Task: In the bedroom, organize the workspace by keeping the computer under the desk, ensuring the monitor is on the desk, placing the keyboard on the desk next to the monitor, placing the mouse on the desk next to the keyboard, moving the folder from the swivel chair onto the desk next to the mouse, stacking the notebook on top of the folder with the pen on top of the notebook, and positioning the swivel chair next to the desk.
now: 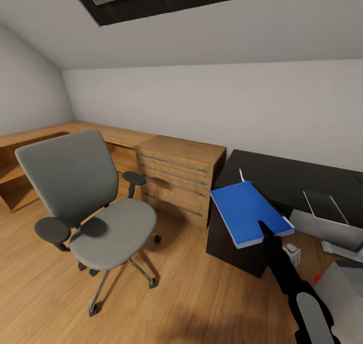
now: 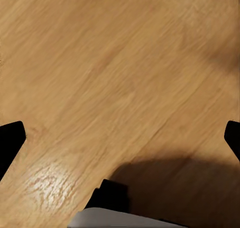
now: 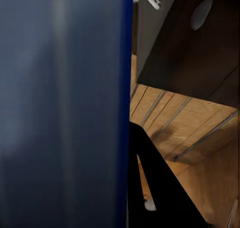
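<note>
Head view: the right tool (image 1: 266, 231) is clamped on the near edge of the blue folder (image 1: 249, 211), holding it in the air over the corner of the black table (image 1: 282, 177).
Folder position: off the swivel chair (image 1: 93, 203), whose seat is bare; whether the folder's far end touches the table top cannot be told.
Folder attitude: roughly flat, tilted a little, broad face up; its long axis runs from the tool away toward the wall and the wooden chest of drawers (image 1: 179, 177).
Pen: a thin white stick (image 1: 242, 175) shows just beyond the folder's far edge, on the table.
Right wrist view: the folder's blue face (image 3: 65, 107) fills one side, with a dark finger (image 3: 155, 188) beside it and the table's drawers with silver knobs (image 3: 201, 12) beyond.
Left tool: its fingers (image 2: 11, 140) stand wide apart over the wood floor (image 2: 120, 77), holding nothing.
Done, judged: folder lifted from the chair.
Left, judged: setting the folder down, stacking notebook and pen, moving the chair to the table; monitor, keyboard and mouse cannot be judged.
</note>
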`<state>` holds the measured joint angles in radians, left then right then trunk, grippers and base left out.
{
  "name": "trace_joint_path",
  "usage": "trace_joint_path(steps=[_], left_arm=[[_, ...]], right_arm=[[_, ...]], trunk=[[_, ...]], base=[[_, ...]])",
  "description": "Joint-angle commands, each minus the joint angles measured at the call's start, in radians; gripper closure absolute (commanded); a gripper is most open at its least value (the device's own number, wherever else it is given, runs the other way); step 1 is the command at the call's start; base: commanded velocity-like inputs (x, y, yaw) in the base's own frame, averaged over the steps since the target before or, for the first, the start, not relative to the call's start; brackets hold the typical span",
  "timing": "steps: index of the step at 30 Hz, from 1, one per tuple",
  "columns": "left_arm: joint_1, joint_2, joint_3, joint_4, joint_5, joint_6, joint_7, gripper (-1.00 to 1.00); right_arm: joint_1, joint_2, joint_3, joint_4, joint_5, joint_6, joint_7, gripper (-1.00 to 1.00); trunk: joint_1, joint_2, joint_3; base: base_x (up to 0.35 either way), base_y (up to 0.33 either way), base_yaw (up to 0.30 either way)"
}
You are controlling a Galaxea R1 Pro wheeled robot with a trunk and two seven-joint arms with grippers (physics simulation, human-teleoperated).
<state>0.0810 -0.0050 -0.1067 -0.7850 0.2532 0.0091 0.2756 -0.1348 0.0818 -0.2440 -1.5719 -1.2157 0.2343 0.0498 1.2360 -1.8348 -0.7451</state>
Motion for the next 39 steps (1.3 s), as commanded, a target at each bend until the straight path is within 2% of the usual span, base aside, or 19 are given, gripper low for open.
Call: trace_joint_path(steps=[1,6,11,20,39], left_arm=[[0.0,0.001,-0.004,0.001,0.004,0.0,0.007,-1.0],[0.0,0.0,-0.004,0.005,-0.004,-0.003,0.008,-1.0],[0.0,0.001,-0.004,0.006,-0.005,-0.004,0.008,-1.0],[0.0,0.002,-0.004,0.006,-0.005,-0.006,0.011,-1.0],[0.0,0.002,-0.002,0.007,-0.003,-0.005,0.011,-1.0]], right_arm=[[-0.001,-0.008,-0.005,0.0,-0.008,0.008,0.0,1.0],[-0.002,-0.048,-0.009,0.0,-0.012,0.008,-0.005,1.0],[-0.002,-0.063,-0.009,0.0,-0.013,0.008,-0.005,1.0],[-0.001,-0.062,-0.008,0.0,-0.013,0.008,-0.003,1.0],[0.0,-0.059,-0.007,0.002,-0.013,0.004,-0.022,1.0]], trunk=[[-0.004,0.007,0.002],[-0.023,0.042,0.012],[-0.042,0.077,0.023],[-0.077,0.14,0.042],[-0.15,0.273,0.08]], base=[[0.0,0.0,-0.083],[0.0,0.0,-0.037],[0.0,0.0,-0.005],[0.0,0.0,-0.016],[0.0,0.0,-0.214]])
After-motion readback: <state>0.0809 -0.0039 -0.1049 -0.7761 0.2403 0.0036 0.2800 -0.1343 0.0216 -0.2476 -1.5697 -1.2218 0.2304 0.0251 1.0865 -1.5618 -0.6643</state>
